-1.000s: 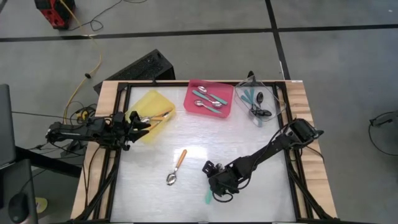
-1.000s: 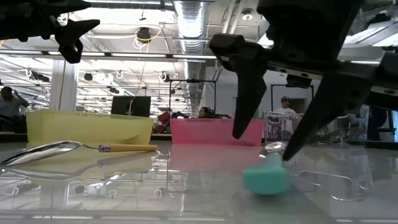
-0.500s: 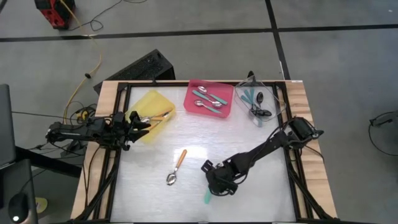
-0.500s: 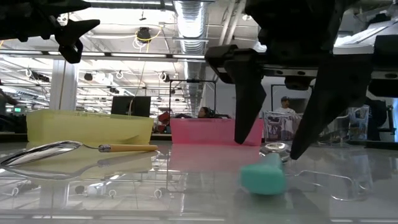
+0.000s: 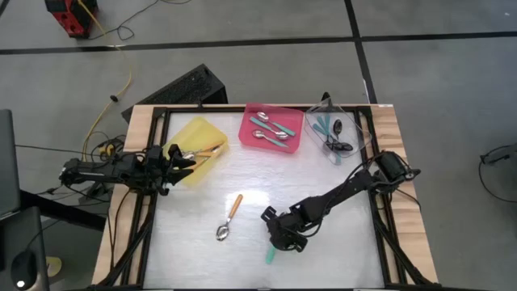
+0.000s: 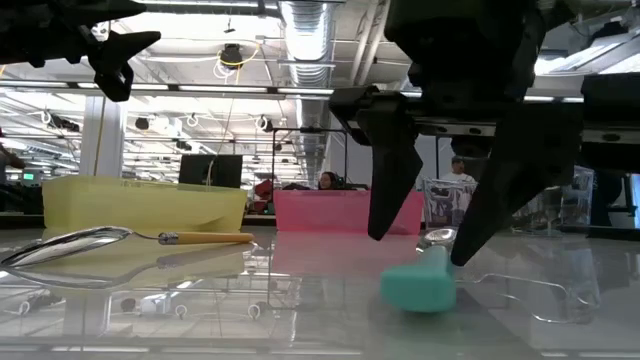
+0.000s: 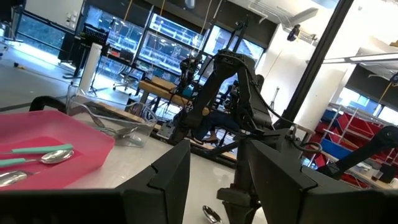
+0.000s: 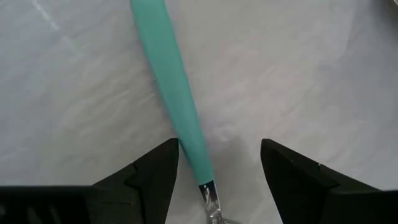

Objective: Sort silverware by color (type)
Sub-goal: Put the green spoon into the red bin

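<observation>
Spoon (image 8: 174, 99) with teal handle, flat on desk (image 5: 339, 242): light, stiff, slippery, I judge. My right tool (image 8: 217, 165) straddles it, wide; mid-handle offers best hold.

A teal-handled spoon (image 5: 270, 256) lies on the white table (image 5: 242, 250). Another spoon (image 5: 229, 218) has an orange handle. Trays are yellow (image 5: 196, 145), pink (image 5: 273, 144) and clear (image 5: 347, 129).

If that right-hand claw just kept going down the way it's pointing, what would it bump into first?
Probably the teal-handled spoon lying on the white tabletop. The right gripper points down with open fingers either side of its handle; how much gap remains is unclear.
</observation>
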Robot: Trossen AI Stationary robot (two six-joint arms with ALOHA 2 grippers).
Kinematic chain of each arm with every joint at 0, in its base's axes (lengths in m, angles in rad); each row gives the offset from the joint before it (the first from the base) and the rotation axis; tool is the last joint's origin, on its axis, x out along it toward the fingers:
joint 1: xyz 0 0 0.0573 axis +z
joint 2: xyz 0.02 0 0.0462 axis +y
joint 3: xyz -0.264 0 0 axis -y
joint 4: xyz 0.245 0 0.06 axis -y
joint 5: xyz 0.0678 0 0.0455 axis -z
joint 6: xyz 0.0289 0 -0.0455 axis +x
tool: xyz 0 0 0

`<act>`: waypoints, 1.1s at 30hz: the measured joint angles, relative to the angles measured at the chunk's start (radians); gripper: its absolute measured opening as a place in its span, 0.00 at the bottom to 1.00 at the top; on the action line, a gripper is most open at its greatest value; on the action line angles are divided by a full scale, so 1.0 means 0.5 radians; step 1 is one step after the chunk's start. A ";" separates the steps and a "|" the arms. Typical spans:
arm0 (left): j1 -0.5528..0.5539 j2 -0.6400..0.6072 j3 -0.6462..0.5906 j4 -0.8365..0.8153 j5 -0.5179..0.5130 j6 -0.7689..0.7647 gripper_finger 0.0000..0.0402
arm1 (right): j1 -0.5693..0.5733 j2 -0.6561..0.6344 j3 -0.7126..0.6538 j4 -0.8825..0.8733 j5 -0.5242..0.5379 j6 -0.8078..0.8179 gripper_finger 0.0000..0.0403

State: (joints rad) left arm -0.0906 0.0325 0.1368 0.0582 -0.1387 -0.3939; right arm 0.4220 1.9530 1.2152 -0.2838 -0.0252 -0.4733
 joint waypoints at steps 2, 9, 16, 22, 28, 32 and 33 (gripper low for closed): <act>-0.001 0.000 0.000 0.000 0.000 0.016 0.37 | 0.000 0.000 0.000 0.001 0.001 0.048 0.63; 0.000 0.000 0.000 0.000 -0.008 0.018 0.37 | 0.005 0.065 0.002 0.027 -0.001 0.088 0.63; 0.000 0.000 0.000 0.005 -0.001 0.014 0.37 | 0.013 0.114 0.005 0.032 0.001 0.101 0.63; 0.000 0.000 0.000 0.005 -0.001 0.013 0.37 | -0.012 0.103 0.002 0.022 -0.029 0.251 0.62; 0.000 0.000 0.000 0.005 -0.008 0.012 0.37 | -0.006 0.105 0.000 0.020 -0.067 0.339 0.45; 0.000 0.000 0.000 0.005 -0.008 0.011 0.37 | -0.005 0.107 -0.001 0.036 -0.068 0.437 0.28; -0.001 0.000 0.000 0.005 -0.008 0.011 0.37 | -0.005 0.108 -0.001 0.048 -0.067 0.470 0.24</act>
State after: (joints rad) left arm -0.0909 0.0325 0.1368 0.0607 -0.1429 -0.3882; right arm 0.4194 2.0070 1.2145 -0.2598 -0.0587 -0.2385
